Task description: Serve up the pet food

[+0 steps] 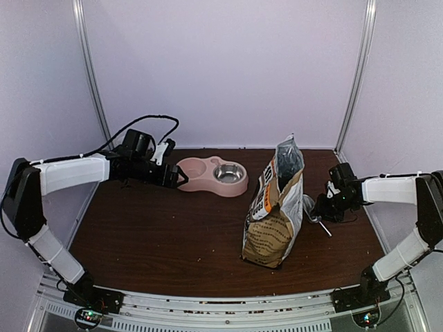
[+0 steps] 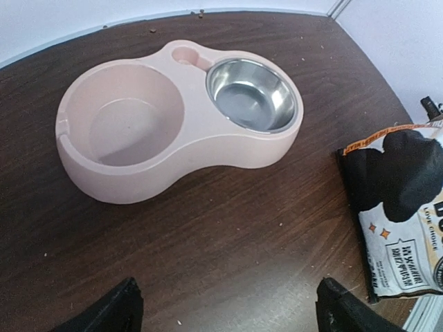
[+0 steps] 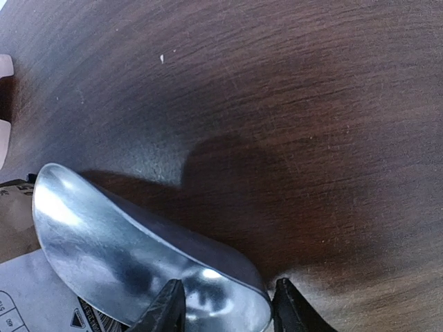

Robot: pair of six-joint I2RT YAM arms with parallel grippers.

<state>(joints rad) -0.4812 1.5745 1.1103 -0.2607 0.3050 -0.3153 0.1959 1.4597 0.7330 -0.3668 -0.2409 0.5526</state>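
Observation:
No pet food shows; the tall tan paper bag point(image 1: 273, 214) stands open-topped at centre right, its inside hidden. A pink double bowl point(image 1: 197, 173) with a steel insert point(image 1: 229, 173) lies at the back, both wells empty in the left wrist view point(image 2: 228, 149). My left gripper point(image 1: 176, 176) hovers just left of the bowl, its fingers wide apart point(image 2: 228, 311) over bare wood. A shiny metal scoop point(image 3: 111, 242) lies on the table right of the bag point(image 1: 309, 206). My right gripper point(image 3: 225, 304) straddles the scoop's rear end, jaws partly closed, not clearly pinching it.
The printed face of the bag point(image 2: 401, 207) fills the right edge of the left wrist view. A corner of it point(image 3: 28, 277) lies beside the scoop. White walls and metal posts point(image 1: 93, 76) ring the brown table point(image 1: 159, 235). A few crumbs dot the wood.

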